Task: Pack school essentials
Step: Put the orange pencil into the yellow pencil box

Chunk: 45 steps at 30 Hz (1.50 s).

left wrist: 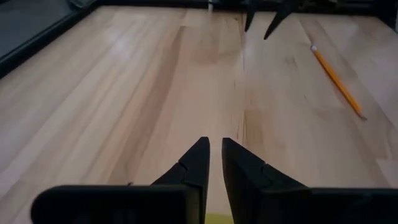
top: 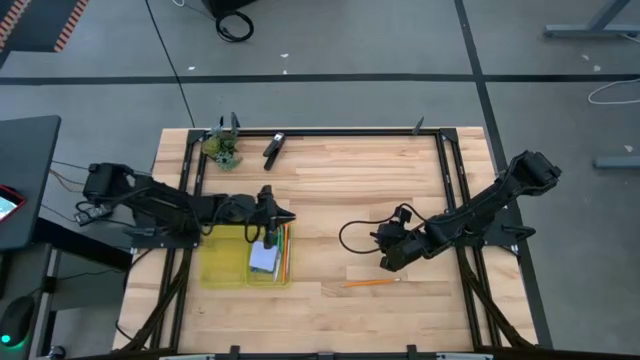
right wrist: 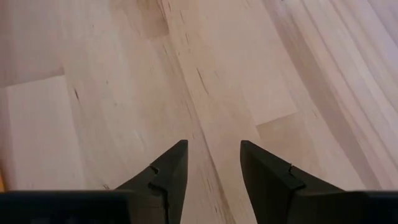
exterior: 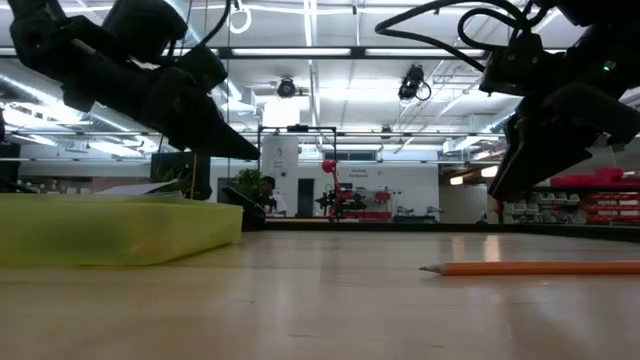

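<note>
Judging by the layout, packing is well along: the yellow box (top: 232, 262) at 8 o'clock already holds the notepad (top: 264, 259) and pencils (top: 284, 252), one pencil (top: 370, 284) lies loose at 5 o'clock, left gripper (top: 288, 216) slightly parted and empty, right gripper (top: 385, 262) open, empty, nearby.

The wooden table (top: 330, 180) carried a yellow tray (top: 225, 262) at near left, an orange pencil (top: 368, 284) near centre, a black tool (top: 274, 146) and a leafy clump (top: 222, 148) at far left.
</note>
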Each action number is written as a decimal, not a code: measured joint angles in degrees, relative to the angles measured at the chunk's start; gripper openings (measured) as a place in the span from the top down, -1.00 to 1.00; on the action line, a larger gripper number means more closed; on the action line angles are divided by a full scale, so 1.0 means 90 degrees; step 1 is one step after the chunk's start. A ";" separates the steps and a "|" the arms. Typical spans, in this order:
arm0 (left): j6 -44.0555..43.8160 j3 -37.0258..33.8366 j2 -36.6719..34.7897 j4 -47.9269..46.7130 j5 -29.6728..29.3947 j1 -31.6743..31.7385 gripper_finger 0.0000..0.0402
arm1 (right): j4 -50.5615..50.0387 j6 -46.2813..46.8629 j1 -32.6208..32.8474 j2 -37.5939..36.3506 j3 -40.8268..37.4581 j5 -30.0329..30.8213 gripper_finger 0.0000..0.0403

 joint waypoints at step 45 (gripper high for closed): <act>0.0207 0.0558 0.0872 0.0026 0.0453 -0.0521 0.56 | -0.0006 -0.0075 0.0000 0.0000 0.0002 -0.0091 0.24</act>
